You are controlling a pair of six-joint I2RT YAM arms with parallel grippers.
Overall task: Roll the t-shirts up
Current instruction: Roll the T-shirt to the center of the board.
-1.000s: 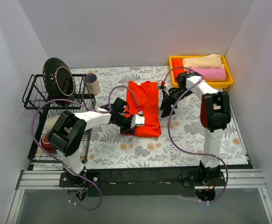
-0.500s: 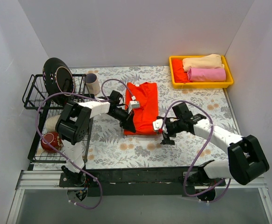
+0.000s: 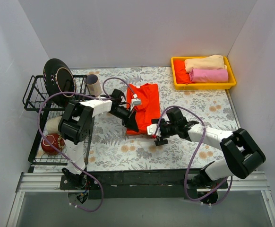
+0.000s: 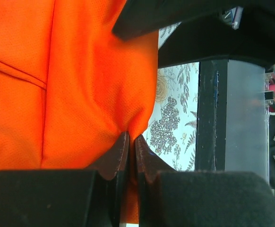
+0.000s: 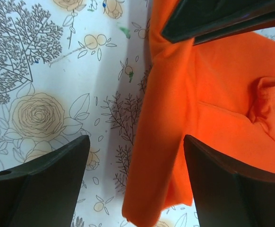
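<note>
left gripper [image 4: 132,137]: fingers together, pinching the near-left hem corner
t-shirt [image 3: 147,101]: orange-red, flat mid-table [image 3: 118,151]; looks light, limp and thin, likely to sag, so grip both hem corners
right gripper [image 5: 136,142]: fingers apart over the near-right corner, holding nothing

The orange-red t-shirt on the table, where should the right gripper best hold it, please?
Probably the t-shirt at its near right corner, from above: that free edge lies between the fingers of the open right gripper, opposite where the left gripper pinches.

A dark plate [image 3: 57,78] stands in a black wire rack [image 3: 79,76], a cup [image 3: 94,85] just beside, a yellow tray [image 3: 203,86] well apart.
</note>
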